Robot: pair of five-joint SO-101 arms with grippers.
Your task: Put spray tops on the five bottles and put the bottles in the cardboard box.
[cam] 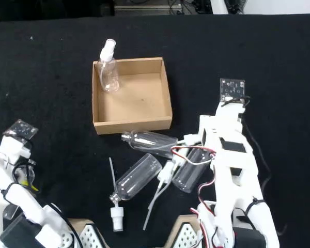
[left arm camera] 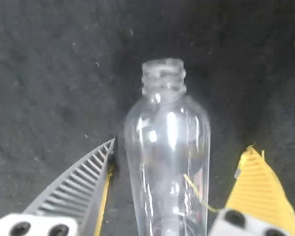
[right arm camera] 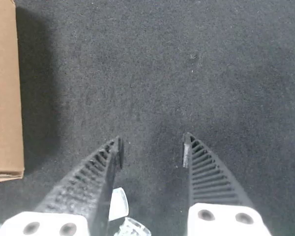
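A clear bottle with no top (left arm camera: 167, 147) lies between the fingers of my left gripper (left arm camera: 181, 145), which is open with a small gap on each side. My right gripper (right arm camera: 151, 142) is open over bare black cloth, beside the cardboard box (right arm camera: 4, 88). In the high view one bottle with a spray top (cam: 108, 67) leans in the back left corner of the box (cam: 132, 124). Three topless bottles (cam: 150, 142) (cam: 137, 175) (cam: 191, 173) lie in front of the box. Four loose spray tops (cam: 116, 213) (cam: 165, 175) lie among them.
The table is covered in black cloth (cam: 279, 62). The right arm (cam: 230, 155) stands just right of the lying bottles. The left arm (cam: 15, 155) is at the front left. White arm bases sit at the front edge.
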